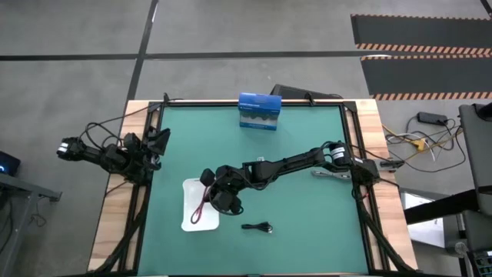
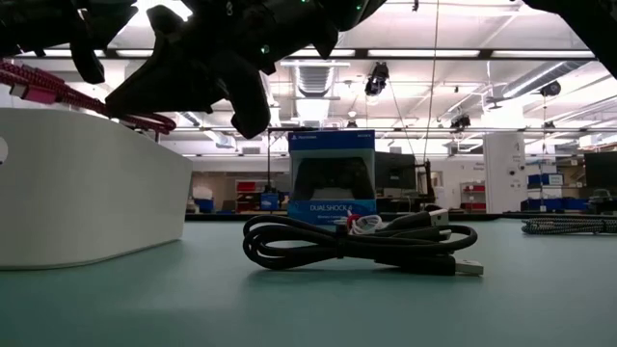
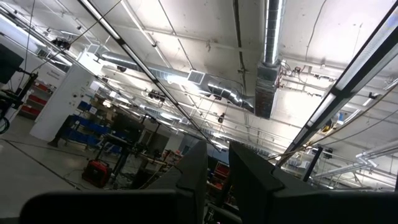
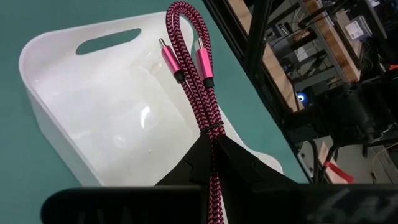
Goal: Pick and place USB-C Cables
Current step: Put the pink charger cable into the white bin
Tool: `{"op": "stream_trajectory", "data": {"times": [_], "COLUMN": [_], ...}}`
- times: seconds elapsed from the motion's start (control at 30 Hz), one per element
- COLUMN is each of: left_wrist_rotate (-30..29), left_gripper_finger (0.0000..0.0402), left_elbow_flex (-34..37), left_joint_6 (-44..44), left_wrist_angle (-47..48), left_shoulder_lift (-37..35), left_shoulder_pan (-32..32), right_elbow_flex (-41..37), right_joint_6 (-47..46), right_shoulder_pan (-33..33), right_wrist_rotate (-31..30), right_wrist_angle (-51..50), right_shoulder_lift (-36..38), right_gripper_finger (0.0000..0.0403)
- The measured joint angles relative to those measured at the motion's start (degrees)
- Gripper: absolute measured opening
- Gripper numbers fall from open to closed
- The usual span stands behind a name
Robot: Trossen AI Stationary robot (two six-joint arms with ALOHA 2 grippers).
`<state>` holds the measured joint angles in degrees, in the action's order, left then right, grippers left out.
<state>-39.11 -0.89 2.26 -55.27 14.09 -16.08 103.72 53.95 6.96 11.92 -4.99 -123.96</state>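
Note:
My right gripper (image 1: 217, 194) reaches from the table's right side over the white tray (image 1: 190, 223) and is shut on the pink-red USB-C cable bundle (image 4: 189, 68). The bundle sticks out ahead of the fingers over the tray's inside (image 4: 124, 124). The black cable bundle (image 1: 257, 227) lies flat on the green mat, right of the tray. It also shows in the low view (image 2: 357, 246), with the white cable (image 2: 366, 225) lying just behind it. My left gripper (image 3: 217, 168) is parked off the table's left edge (image 1: 157, 142), pointing up, its fingers a narrow gap apart. My right gripper pinches the pink-red bundle between its two fingers, just behind its small tie (image 4: 211, 129), several strands together. The fingers slant down from the table's right side and lie along the bundle. The looped end and two plugs (image 4: 186, 62) reach forward, above the tray's rim (image 2: 145, 123).
A blue game-controller box (image 1: 259, 111) stands upright at the table's far edge. A grey braided cable bundle lies near the right edge. Black frame rails run along the table's sides. Open green mat lies between the tray and the box.

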Motion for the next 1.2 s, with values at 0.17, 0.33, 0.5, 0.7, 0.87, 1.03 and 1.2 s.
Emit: {"op": "stream_trajectory", "data": {"times": [0.17, 0.33, 0.5, 0.7, 0.87, 1.03, 1.2], "left_wrist_rotate": [0.01, 0.00, 0.01, 0.02, 0.01, 0.00, 0.01], "left_gripper_finger": [0.0052, 0.0052, 0.0052, 0.0052, 0.0052, 0.0052, 0.0052], "left_elbow_flex": [0.00, 0.00, 0.00, 0.00, 0.00, 0.00, 0.00], "left_joint_6": [0.00, 0.00, 0.00, 0.00, 0.07, 0.09, 0.11], "left_wrist_angle": [0.00, 0.00, -0.01, -0.02, -0.02, -0.07, -0.18], "left_shoulder_lift": [0.00, 0.00, 0.00, 0.00, 0.00, 0.00, 0.00], "left_shoulder_pan": [-0.02, 0.00, -0.02, 0.00, -0.01, 0.00, 0.00], "right_elbow_flex": [0.00, 0.00, 0.00, 0.00, 0.00, 0.00, 0.00], "right_joint_6": [-0.06, 0.04, 0.02, 0.02, 0.02, 0.03, 0.02], "right_shoulder_pan": [0.00, -0.02, -0.01, -0.02, -0.02, -0.02, -0.02], "right_wrist_rotate": [0.00, 0.00, 0.00, -0.04, -0.03, -0.02, -0.11], "right_wrist_angle": [-0.03, -0.88, -0.71, -0.64, -0.64, -0.71, -0.68], "right_shoulder_lift": [0.00, 0.00, 0.00, 0.00, 0.00, 0.00, 0.00], "right_gripper_finger": [0.0009, 0.0009, 0.0009, 0.0009, 0.0009, 0.0009, 0.0009]}}
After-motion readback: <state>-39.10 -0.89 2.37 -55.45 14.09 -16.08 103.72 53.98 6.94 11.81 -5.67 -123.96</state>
